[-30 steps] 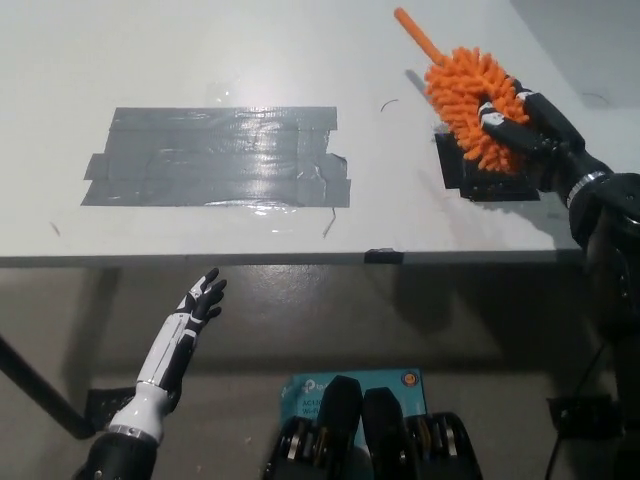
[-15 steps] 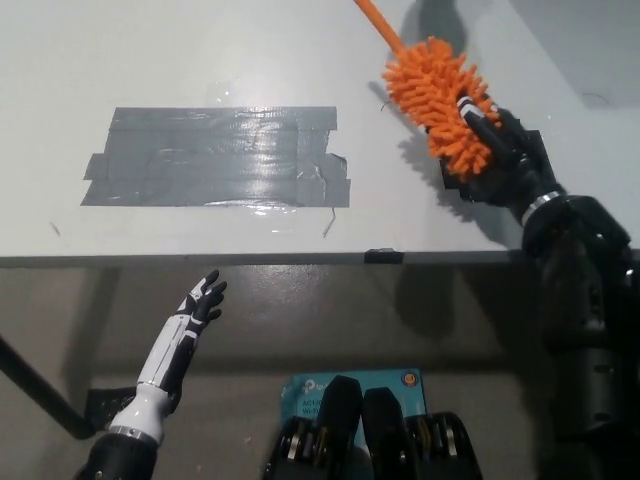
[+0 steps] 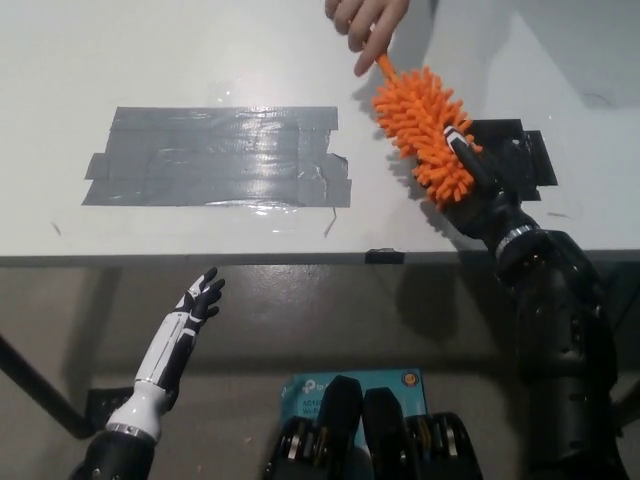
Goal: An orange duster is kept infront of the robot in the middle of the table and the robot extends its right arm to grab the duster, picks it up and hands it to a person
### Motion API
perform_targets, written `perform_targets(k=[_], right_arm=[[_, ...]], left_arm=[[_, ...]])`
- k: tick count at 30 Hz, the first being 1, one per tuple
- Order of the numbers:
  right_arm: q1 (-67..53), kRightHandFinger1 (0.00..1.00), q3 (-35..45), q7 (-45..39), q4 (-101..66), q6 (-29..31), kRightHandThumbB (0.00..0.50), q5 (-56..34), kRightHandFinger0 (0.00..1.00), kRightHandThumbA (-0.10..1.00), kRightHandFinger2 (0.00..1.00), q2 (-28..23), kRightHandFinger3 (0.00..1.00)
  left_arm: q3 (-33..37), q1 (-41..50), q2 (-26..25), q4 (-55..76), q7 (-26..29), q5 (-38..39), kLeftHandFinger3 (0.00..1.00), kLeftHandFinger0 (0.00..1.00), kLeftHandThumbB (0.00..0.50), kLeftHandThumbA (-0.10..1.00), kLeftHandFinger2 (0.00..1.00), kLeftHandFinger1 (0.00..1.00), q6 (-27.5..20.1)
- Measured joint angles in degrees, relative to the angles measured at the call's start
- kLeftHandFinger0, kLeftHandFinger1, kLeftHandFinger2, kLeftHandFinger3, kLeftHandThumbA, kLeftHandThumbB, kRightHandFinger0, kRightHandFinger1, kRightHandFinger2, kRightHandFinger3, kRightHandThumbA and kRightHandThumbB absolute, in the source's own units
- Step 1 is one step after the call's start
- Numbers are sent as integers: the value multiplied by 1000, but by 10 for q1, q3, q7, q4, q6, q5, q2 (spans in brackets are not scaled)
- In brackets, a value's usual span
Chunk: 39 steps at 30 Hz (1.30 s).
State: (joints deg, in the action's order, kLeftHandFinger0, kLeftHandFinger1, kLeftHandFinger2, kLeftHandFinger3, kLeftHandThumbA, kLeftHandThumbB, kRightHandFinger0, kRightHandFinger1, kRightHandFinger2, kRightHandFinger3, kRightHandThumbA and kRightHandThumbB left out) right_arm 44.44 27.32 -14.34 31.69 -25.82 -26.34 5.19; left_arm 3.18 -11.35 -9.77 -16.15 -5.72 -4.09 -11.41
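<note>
An orange duster (image 3: 422,128) is gripped by the black right hand (image 3: 478,185), held above the white table (image 3: 180,50), right of a gray tape patch (image 3: 218,157). Its handle tip is pinched by a person's hand (image 3: 366,22) at the top edge. Black tape (image 3: 520,155) is seen just right of the duster. The white left hand (image 3: 198,301) rests below the table edge, fingers spread, w/ nothing held.

You see one orange duster (image 3: 422,130), one white table (image 3: 120,50), one patch of grey tape (image 3: 215,157), one black tape patch (image 3: 515,155), one person's hand (image 3: 365,25), two robot hands, white left hand (image 3: 196,305), black right hand (image 3: 478,190).
</note>
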Motion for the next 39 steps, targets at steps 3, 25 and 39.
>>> perform_targets(k=[3,25,39], right_arm=[[-1,223,2,8,0,0,132,-5,0,-100,589,0,975],[-38,1000,-73,-59,-22,-5,497,-73,1000,682,1000,-30,1000],[-129,1000,-111,-109,-216,-3,448,-85,1000,786,1000,-59,1000]], left_arm=[[0,-1,0,0,0,0,1000,1000,192,1000,1000,1000,0],[1,-8,-3,0,0,-4,1000,1000,215,1000,1000,1000,0],[1,-15,-4,-1,0,-4,1000,1000,224,1000,1000,1000,1]])
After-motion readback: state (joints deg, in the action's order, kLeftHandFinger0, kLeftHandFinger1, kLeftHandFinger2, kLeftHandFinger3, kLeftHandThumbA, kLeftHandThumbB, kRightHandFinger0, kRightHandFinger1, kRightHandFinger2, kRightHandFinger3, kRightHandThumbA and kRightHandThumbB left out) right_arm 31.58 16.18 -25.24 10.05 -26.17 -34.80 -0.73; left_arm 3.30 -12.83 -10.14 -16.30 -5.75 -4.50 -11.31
